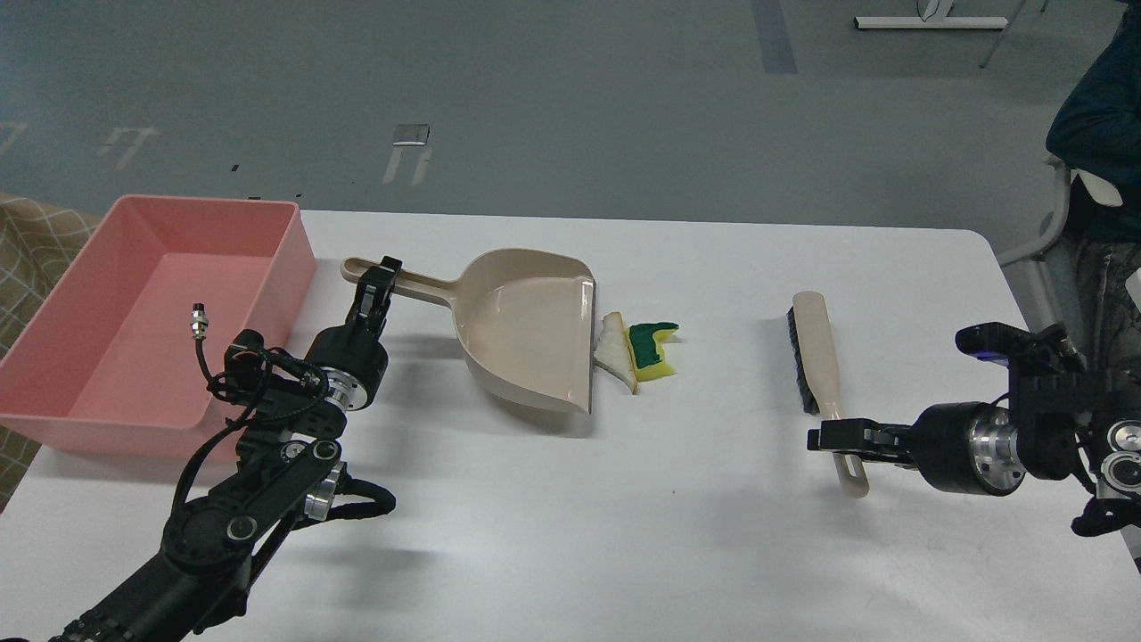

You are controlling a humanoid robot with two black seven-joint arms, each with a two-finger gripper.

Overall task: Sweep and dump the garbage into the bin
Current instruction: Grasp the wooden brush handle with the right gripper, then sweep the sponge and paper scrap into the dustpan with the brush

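Note:
The garbage lies mid-table: a white bread slice (pixel 613 353) touching a yellow sponge with a green top (pixel 652 350), right at the open lip of a beige dustpan (pixel 526 332). My left gripper (pixel 378 282) is closed around the dustpan's handle. The pink bin (pixel 299 259) stands at the far left, empty apart from my arm's cable in front of it. A beige brush (pixel 816 349) with black bristles lies to the right. My right gripper (pixel 833 440) sits low over the brush's handle end; its fingers are seen side-on.
The white table (pixel 677 517) ends just behind the bin and dustpan and to the right of my right arm. A seated person and chair (pixel 1092 152) are past the right edge.

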